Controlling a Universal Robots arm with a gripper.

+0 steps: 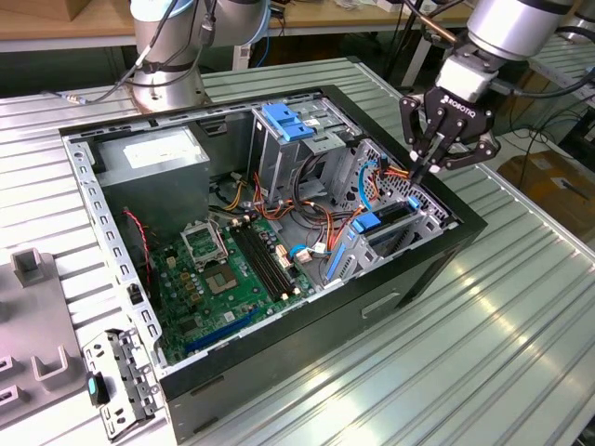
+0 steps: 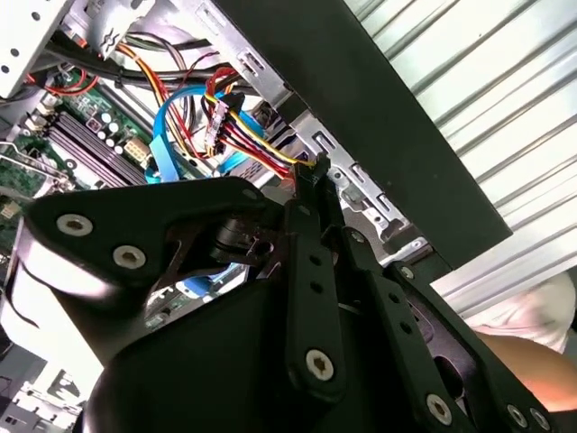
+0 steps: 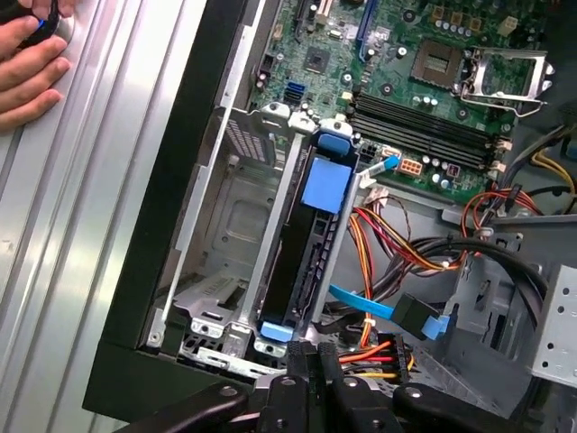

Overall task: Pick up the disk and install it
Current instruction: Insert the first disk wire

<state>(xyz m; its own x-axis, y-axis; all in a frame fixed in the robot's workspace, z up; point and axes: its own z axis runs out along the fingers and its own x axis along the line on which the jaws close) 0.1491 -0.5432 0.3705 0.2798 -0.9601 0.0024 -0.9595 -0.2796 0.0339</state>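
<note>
Standing on edge in the drive cage (image 3: 216, 271) at the case's corner, the disk (image 3: 302, 271) sits in a slot with its blue rails (image 3: 326, 185) seated against the cage walls; judged already slid home, since its end lies level with the cage front. That bay sits against the black case wall (image 3: 171, 225), at the corner farthest from the power supply (image 1: 153, 153). Loose orange and yellow power leads (image 3: 397, 253) and a blue data cable (image 3: 388, 311) hang just beside the disk, apparently not yet plugged in.

The pincer (image 1: 420, 170) hovers directly over the disk's blue-tabbed end (image 3: 275, 331), fingers (image 3: 311, 361) nearly shut with something between them, most likely a power-lead connector. In the exterior view, the pincer is at the case's right edge, above the cage. A person's hand (image 3: 32, 63) rests on the ribbed table (image 3: 81, 225) outside the case.
</note>
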